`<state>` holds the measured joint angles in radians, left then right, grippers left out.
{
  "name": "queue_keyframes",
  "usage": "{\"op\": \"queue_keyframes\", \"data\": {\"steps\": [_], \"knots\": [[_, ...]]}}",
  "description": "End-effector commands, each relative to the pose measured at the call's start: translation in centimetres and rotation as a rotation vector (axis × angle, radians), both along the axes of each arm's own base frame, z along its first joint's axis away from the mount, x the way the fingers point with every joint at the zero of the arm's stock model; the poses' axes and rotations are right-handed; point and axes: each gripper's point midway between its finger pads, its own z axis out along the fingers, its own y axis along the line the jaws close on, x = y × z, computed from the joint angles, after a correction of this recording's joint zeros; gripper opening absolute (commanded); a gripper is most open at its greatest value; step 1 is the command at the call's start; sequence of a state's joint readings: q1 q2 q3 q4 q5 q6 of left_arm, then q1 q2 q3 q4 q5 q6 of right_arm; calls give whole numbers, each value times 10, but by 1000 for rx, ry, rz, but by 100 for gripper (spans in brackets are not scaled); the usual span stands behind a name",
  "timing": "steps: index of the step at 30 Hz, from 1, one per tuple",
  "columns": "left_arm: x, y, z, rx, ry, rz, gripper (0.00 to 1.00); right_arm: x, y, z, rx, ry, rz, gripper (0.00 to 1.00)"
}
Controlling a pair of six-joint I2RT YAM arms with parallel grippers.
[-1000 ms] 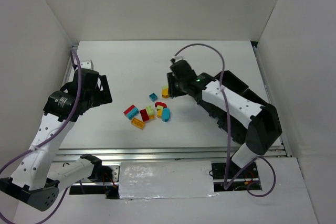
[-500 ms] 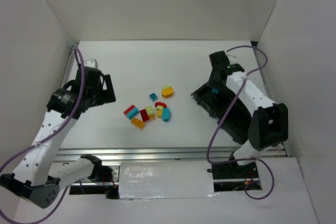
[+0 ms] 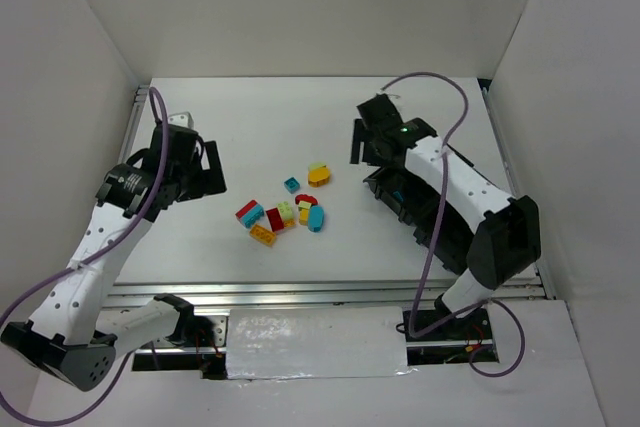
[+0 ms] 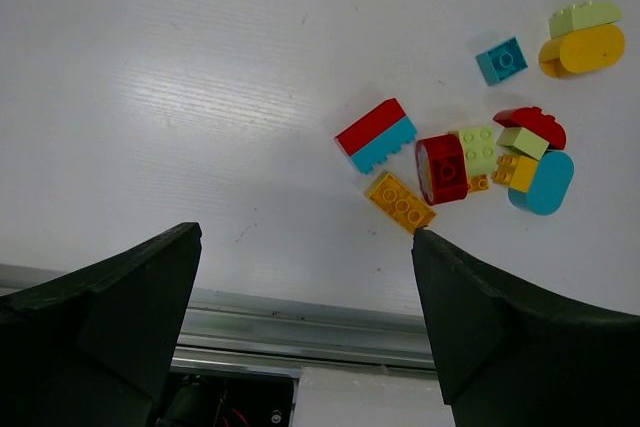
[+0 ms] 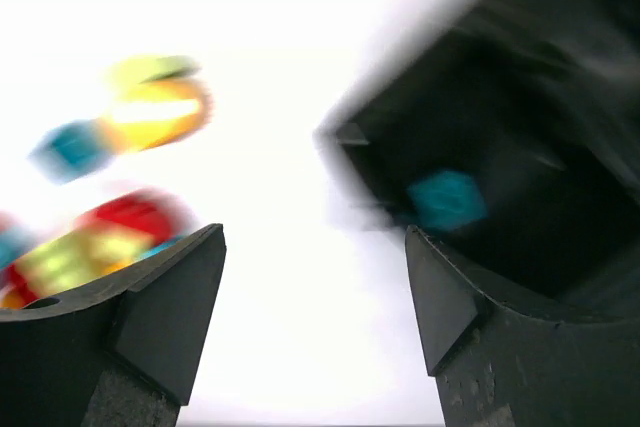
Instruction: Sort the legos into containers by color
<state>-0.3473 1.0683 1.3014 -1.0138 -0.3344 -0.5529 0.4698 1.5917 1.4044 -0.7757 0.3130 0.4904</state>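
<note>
Both spread and empty, the left end effector (image 4: 305,237) and right end effector (image 5: 312,237) flank legos (image 4: 441,169) clustered on the surface (image 4: 200,67) away from its edges, one cyan brick (image 5: 447,199) lying in a corner of the black tray (image 5: 560,77).

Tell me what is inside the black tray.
One cyan brick lies in one compartment of the tray; the right arm covers the other compartments from above.

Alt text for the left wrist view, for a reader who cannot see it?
A loose cluster of legos in red, yellow-orange, cyan and lime green lies on the white table, toward the upper right. The left gripper is open and empty, its dark fingers at the bottom corners.
</note>
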Motion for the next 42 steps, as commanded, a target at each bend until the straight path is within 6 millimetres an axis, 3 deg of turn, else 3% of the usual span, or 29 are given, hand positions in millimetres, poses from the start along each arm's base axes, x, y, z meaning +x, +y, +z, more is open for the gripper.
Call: {"op": "queue_keyframes", "data": {"steps": [1, 4, 6, 7, 10, 13, 24, 32, 34, 39, 42], "knots": [[9, -7, -2, -37, -7, 0, 99, 4, 86, 23, 94, -64, 264, 79], [10, -5, 0, -38, -4, 30, 99, 4, 144, 17, 107, -72, 406, 79], [8, -1, 2, -32, -3, 63, 100, 5, 164, 6, 84, -44, 458, 78], [7, 4, 2, -27, -7, 101, 100, 10, 184, -2, 81, -29, 490, 78], [2, 8, 0, -27, 5, 135, 100, 18, 212, -23, 55, -6, 544, 78], [-2, 7, -4, -34, 15, 118, 99, 28, 227, -40, 31, 8, 565, 78], [-9, 8, -9, -19, 23, 77, 100, 32, 234, -96, -50, 101, 620, 77], [-5, 6, -12, -11, 30, 57, 100, 25, 237, -117, -52, 151, 649, 71], [-4, 5, -14, -9, 31, 52, 99, 27, 238, -121, -55, 156, 657, 64], [-4, 4, -19, -3, 45, 41, 99, 28, 240, -127, -63, 170, 661, 59], [-4, 5, -19, 0, 42, 45, 99, 28, 240, -125, -64, 166, 663, 39]]}}
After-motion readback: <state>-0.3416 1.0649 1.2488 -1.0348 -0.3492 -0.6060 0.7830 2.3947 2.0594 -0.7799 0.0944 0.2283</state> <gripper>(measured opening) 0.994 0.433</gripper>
